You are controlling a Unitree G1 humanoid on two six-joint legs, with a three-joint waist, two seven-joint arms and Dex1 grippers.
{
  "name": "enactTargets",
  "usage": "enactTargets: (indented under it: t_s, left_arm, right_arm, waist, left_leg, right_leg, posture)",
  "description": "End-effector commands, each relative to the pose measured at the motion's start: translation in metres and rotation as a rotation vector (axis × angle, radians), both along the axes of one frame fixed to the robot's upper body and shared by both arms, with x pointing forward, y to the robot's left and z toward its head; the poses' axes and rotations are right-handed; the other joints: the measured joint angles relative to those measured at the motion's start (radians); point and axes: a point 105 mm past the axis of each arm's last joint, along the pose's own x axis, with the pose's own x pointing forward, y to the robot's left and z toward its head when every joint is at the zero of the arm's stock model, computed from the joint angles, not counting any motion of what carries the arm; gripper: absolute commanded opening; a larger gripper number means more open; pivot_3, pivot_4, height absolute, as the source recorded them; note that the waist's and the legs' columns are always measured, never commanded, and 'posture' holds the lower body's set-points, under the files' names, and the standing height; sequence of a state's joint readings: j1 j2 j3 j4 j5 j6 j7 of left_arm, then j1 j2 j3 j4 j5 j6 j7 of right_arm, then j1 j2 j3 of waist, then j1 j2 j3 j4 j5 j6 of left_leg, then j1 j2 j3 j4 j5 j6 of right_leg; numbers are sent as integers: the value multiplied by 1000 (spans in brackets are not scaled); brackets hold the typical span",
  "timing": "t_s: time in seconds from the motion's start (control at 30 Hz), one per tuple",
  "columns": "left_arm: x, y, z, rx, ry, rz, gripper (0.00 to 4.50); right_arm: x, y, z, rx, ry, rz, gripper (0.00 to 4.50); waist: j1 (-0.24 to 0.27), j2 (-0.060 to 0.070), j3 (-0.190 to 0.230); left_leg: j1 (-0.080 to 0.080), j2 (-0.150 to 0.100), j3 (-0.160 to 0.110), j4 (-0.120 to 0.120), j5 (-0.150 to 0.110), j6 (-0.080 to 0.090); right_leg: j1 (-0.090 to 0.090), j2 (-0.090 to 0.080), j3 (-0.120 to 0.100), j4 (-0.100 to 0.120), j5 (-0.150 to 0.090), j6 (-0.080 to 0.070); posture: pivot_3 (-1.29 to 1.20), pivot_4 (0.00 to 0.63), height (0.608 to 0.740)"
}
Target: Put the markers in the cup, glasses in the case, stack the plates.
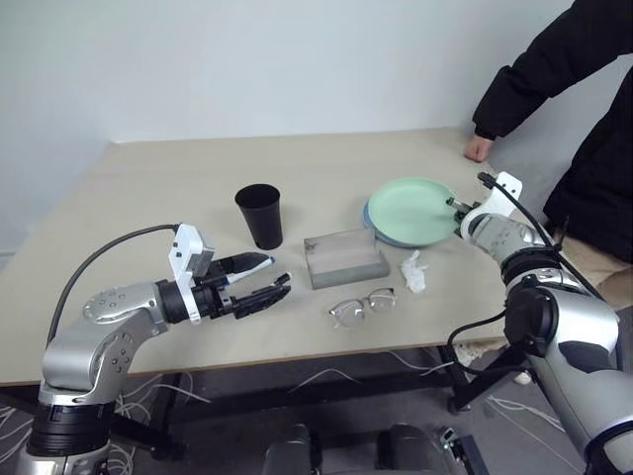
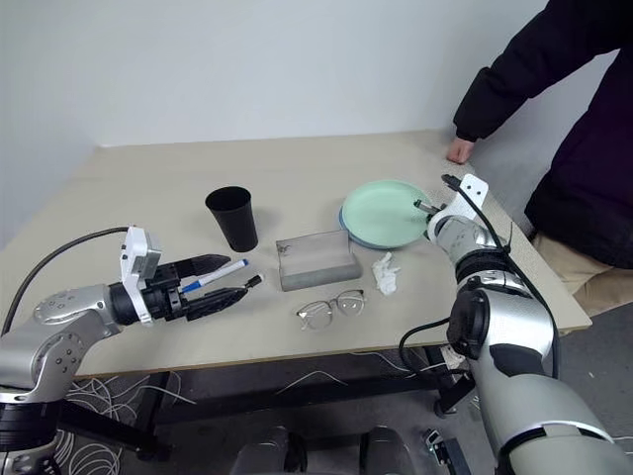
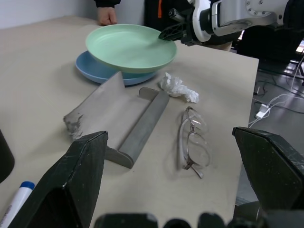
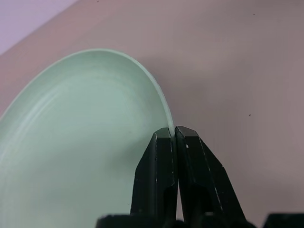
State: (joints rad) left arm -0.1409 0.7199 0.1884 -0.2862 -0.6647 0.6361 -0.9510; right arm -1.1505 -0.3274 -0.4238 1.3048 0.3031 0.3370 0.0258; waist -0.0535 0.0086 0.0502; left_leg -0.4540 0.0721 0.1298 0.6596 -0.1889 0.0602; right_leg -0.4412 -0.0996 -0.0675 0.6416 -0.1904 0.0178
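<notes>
The mint green plate [image 1: 410, 210] lies tilted on top of the light blue plate [image 3: 92, 66] at the right of the table. My right gripper [image 1: 457, 210] is shut on the green plate's near right rim. The grey case [image 1: 344, 259] lies open in the middle, with the glasses [image 1: 362, 307] just in front of it on the table. The black cup [image 1: 260, 215] stands upright to the left of the case. My left gripper [image 1: 259, 282] hovers open, low over the table in front of the cup. A white marker [image 2: 216, 275] with a blue cap lies alongside its fingers, not gripped.
A crumpled white tissue [image 1: 413, 272] lies to the right of the case, in front of the plates. A person in a dark sleeve stands at the far right, with a hand [image 1: 479, 148] resting on the table's back right corner. Cables lie on the floor under the table's front edge.
</notes>
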Motion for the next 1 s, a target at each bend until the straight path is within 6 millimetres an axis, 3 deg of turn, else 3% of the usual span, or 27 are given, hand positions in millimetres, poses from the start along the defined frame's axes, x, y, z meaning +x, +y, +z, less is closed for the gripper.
enactTargets:
  t_s: [0.03, 0.27, 0.37, 0.6, 0.73, 0.87, 1.0]
  left_arm:
    - [-2, 3, 16, -4, -60, 14, 4500]
    - [-3, 5, 17, -3, -63, 26, 4500]
    - [-3, 5, 18, -4, -63, 26, 4500]
    - [-2, 3, 19, -12, -63, 24, 4500]
    - [-4, 2, 17, -15, -62, 26, 4500]
    - [-4, 2, 17, -15, -62, 29, 4500]
    - [-4, 3, 17, -16, -59, 30, 4500]
  right_arm:
    - [11, 2, 34, 15, -100, -39, 43]
    - [12, 12, 31, 36, -95, -55, 43]
    - [13, 19, 30, 42, -96, -42, 667]
    - [16, 23, 38, 18, -132, -28, 3125]
    - [18, 20, 53, -59, -176, 29, 4472]
    - [18, 32, 62, -221, -200, 242, 4472]
    - [9, 44, 54, -354, -166, 492, 4472]
  waist:
    - [0, 0, 0]
    - [1, 0, 0]
    - [1, 0, 0]
    - [1, 0, 0]
    - [1, 0, 0]
    - [1, 0, 0]
    - [0, 1, 0]
  left_leg:
    - [0, 0, 0, 0, 0, 0]
    - [0, 0, -1, 0, 1, 0]
    - [0, 0, -1, 0, 1, 0]
    - [0, 0, -1, -1, 1, -1]
    - [0, 0, -1, 0, 1, -1]
    - [0, 0, -1, -1, 1, -1]
    - [0, 1, -1, -1, 1, -1]
  right_leg:
    - [0, 0, 0, 0, 0, 0]
    - [0, 0, 0, 0, 0, 0]
    - [0, 0, 0, 0, 0, 0]
    - [0, 0, -1, 0, 0, 0]
    - [0, 0, 0, 0, 0, 0]
    - [-1, 0, -1, 0, 0, 0]
    - [-1, 0, 0, 0, 0, 0]
  posture:
    - [0, 0, 740]
    - [0, 0, 740]
    - [0, 0, 740]
    - [0, 0, 740]
    - [0, 0, 740]
    - [0, 0, 740]
    - [0, 0, 740]
